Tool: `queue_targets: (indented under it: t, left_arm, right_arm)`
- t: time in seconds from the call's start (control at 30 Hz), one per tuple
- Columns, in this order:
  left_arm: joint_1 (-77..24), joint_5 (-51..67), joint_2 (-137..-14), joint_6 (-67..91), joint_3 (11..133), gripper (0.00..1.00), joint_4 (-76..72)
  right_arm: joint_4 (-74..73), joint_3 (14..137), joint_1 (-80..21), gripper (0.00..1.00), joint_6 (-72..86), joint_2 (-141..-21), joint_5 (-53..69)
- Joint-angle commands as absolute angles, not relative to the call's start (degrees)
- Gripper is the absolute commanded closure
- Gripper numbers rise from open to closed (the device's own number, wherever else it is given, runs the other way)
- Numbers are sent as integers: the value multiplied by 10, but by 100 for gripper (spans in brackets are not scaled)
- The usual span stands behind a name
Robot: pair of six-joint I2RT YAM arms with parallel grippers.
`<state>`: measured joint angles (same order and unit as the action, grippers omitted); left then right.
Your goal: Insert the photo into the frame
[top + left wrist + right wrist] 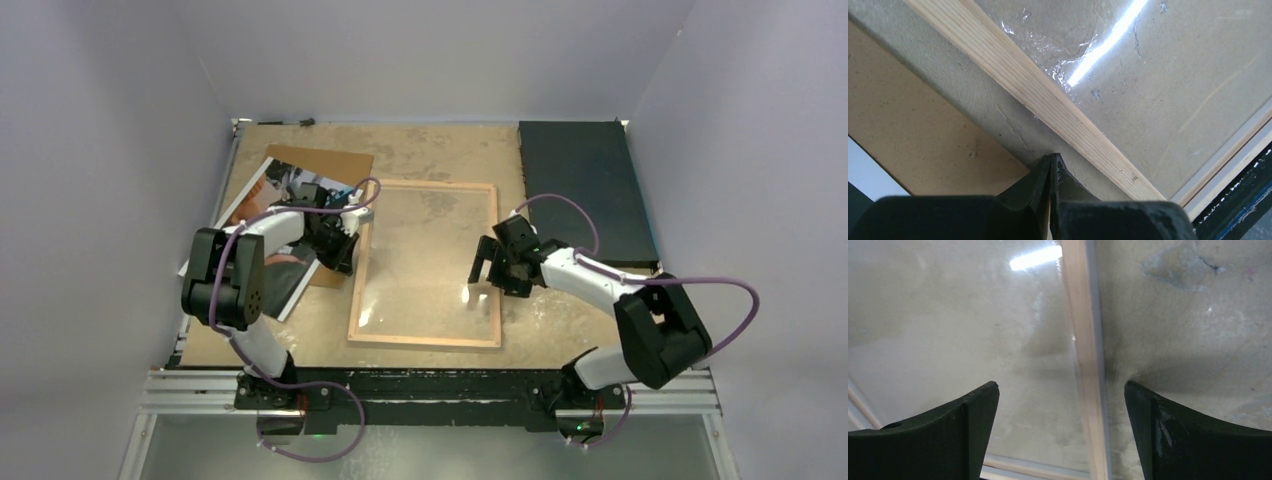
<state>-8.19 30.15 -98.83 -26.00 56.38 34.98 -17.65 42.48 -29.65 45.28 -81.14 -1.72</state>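
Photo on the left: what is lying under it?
A brown backing board pokes out beyond the photo at its far and right edges. How far it runs beneath is hidden by the photo and the left arm.

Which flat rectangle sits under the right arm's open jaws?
The light-wood picture frame with clear pane, its right rail; glossy photo, brown backing board and black mat lie apart.

Beside the frame (424, 340), your left arm (235, 275) covered the photo's (268, 188) middle, hiding most of its picture from you.
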Motion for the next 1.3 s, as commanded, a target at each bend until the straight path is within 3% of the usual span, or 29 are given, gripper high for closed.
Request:
queue_targets:
  t: [0.0, 0.3, 0.57, 0.8, 1.27]
  left_arm:
    - [-105, 264, -1003, -257, 559, 100, 314]
    - [-145, 242, -1034, -245, 566, 100, 293]
    - [-165, 234, -1054, -245, 575, 100, 290]
    - [-165, 241, -1050, -241, 576, 100, 291]
    - [-165, 262, -1027, -237, 574, 100, 301]
  right_arm:
    - [-116, 401, -293, 1, 452, -824, -3]
    - [4, 393, -293, 3, 466, -746, 155]
    - [202, 383, -294, 8, 546, -637, 337]
    - [370, 331, -300, 13, 615, -610, 434]
    - [380, 382, -336, 16, 592, -647, 423]
